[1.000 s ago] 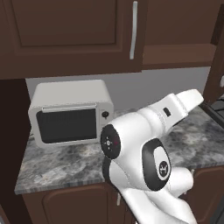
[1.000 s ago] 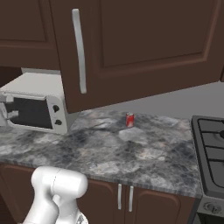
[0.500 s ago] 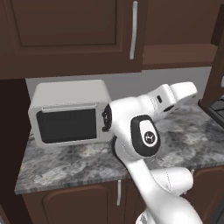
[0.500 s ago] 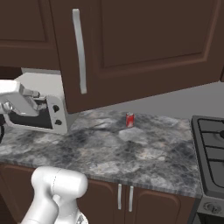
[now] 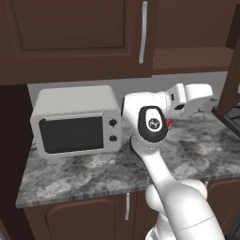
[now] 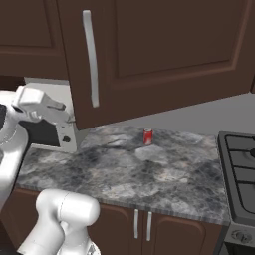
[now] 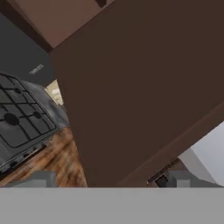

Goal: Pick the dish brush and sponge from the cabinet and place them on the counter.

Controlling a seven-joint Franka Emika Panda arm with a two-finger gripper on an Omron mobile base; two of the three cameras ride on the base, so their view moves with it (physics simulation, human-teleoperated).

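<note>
My fingers (image 6: 67,118) hang just under the cabinet (image 6: 164,55) — I cannot tell if they are open or closed. The doors are shut. A red can (image 6: 147,136) stands on the tabletop (image 6: 139,172), near a white microwave (image 5: 77,121).

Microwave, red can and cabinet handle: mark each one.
microwave (image 5: 70,133), left base view, on its dark door window.
red can (image 6: 147,136), right base view, on its side wall.
cabinet handle (image 6: 90,64), right base view, midway along the silver bar.
</note>
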